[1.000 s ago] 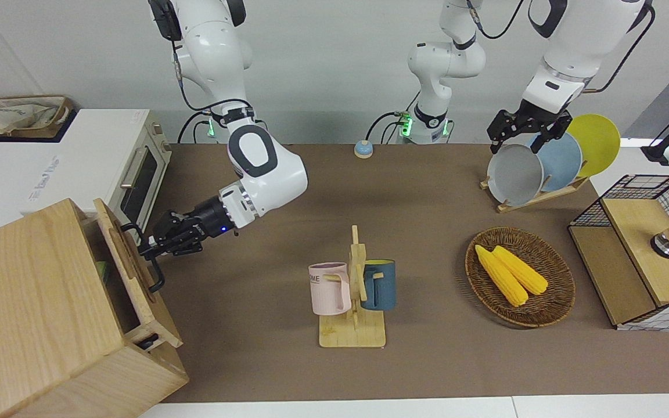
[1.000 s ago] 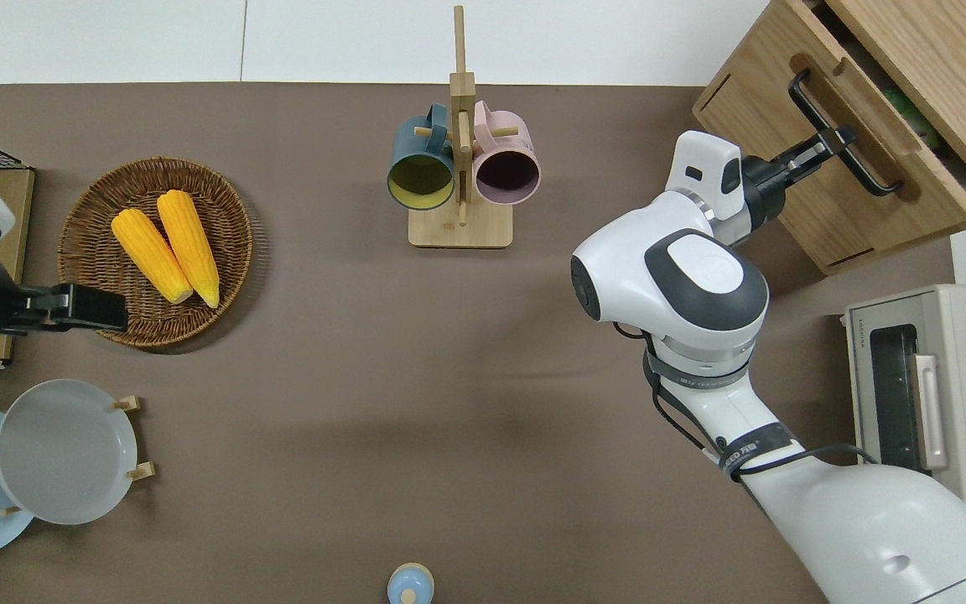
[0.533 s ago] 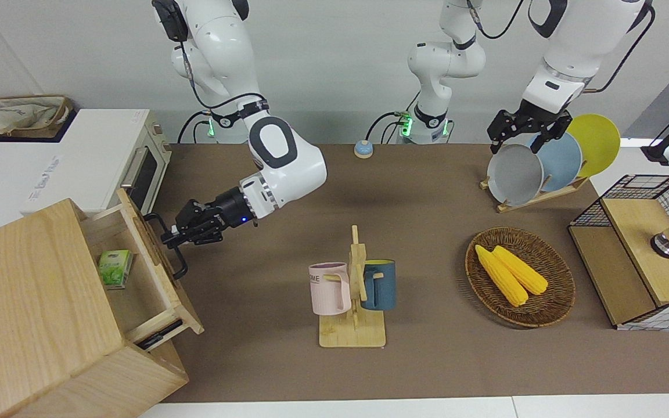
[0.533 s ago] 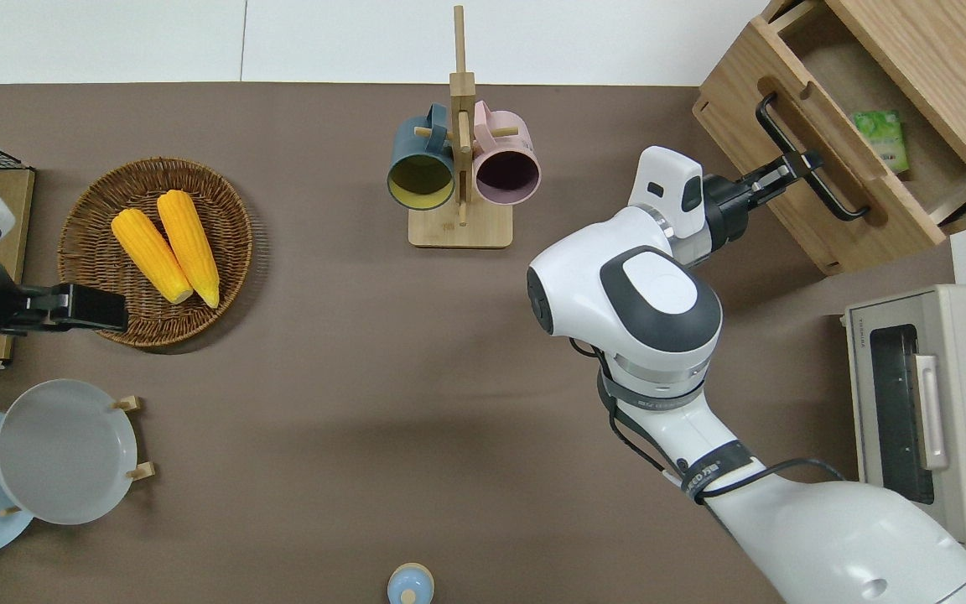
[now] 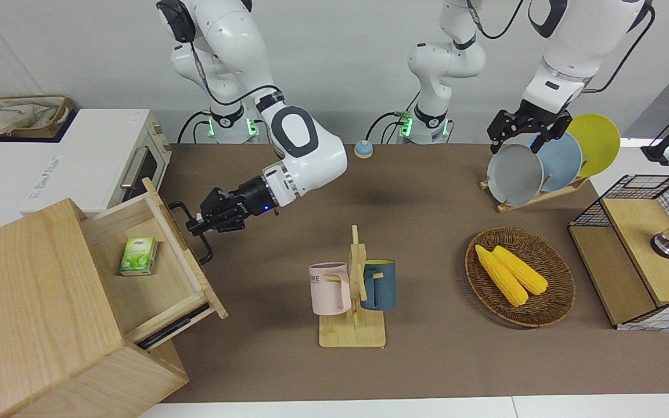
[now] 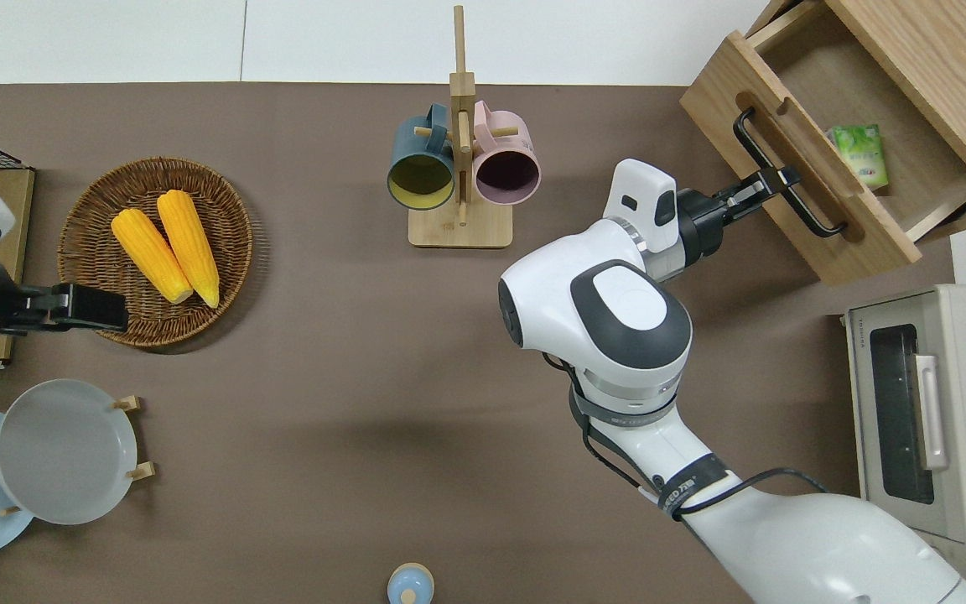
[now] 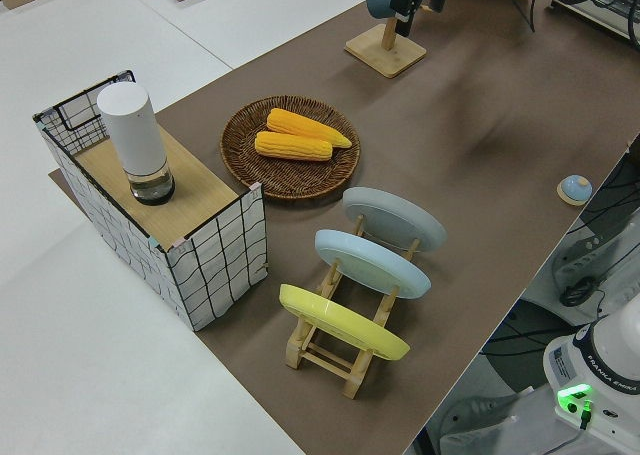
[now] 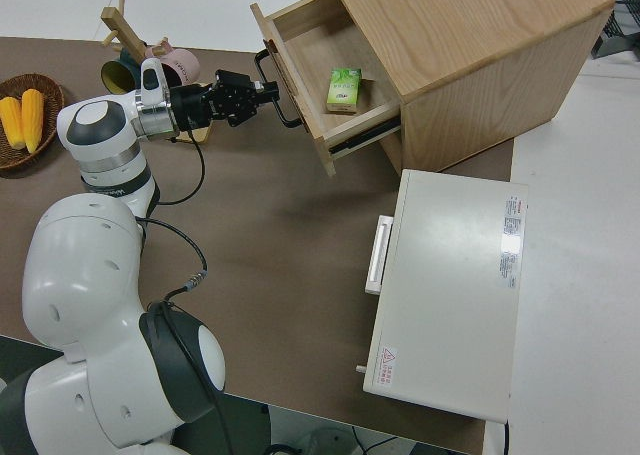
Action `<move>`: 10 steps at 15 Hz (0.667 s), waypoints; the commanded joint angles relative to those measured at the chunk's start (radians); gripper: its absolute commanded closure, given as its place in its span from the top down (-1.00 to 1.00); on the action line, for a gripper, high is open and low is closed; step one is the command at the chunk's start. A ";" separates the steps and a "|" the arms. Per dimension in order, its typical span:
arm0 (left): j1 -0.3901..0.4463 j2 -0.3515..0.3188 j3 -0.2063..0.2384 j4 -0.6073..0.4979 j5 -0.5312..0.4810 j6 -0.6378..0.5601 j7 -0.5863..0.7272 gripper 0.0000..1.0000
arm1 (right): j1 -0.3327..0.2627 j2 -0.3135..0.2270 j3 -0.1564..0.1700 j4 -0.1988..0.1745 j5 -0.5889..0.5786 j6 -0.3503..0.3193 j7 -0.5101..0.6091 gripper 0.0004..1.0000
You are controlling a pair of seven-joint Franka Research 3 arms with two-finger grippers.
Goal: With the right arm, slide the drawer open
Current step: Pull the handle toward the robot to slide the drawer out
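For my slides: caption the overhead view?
Right tool shut on the drawer handle, drawer pulled open.

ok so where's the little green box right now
The green box lies flat inside the open drawer of the wooden box at the right arm's end of the table, as the front view shows; the right gripper grips the drawer's black handle.

The drawer point(image 5: 154, 273) has come much farther out of the wooden box point(image 5: 32, 313) over the last second, drawn toward the middle of the surface. The right end effector point(image 5: 198, 223), clamped on the black handle point(image 5: 195, 232), has travelled with it, and the right arm's elbow has swung toward the left arm's end. A small green packet point(image 5: 138, 256), hardly visible before, now lies exposed on the drawer floor.
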 commanded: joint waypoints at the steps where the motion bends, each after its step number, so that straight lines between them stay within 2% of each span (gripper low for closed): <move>1: -0.004 -0.008 0.004 0.002 0.013 -0.014 0.001 0.99 | 0.019 -0.006 0.030 0.023 0.059 -0.054 0.033 -1.00; 4: -0.004 -0.008 0.004 0.002 0.013 -0.014 0.001 0.99 | 0.021 -0.006 0.067 0.023 0.074 -0.093 0.033 -1.00; 7: -0.004 -0.008 0.004 0.002 0.013 -0.014 0.001 1.00 | 0.030 -0.006 0.082 0.025 0.080 -0.125 0.033 -1.00; 8: -0.004 -0.008 0.004 0.002 0.013 -0.014 0.001 1.00 | 0.031 -0.006 0.099 0.029 0.088 -0.134 0.033 -1.00; 10: -0.004 -0.008 0.004 0.002 0.013 -0.014 0.001 1.00 | 0.034 -0.006 0.104 0.046 0.118 -0.156 0.033 -1.00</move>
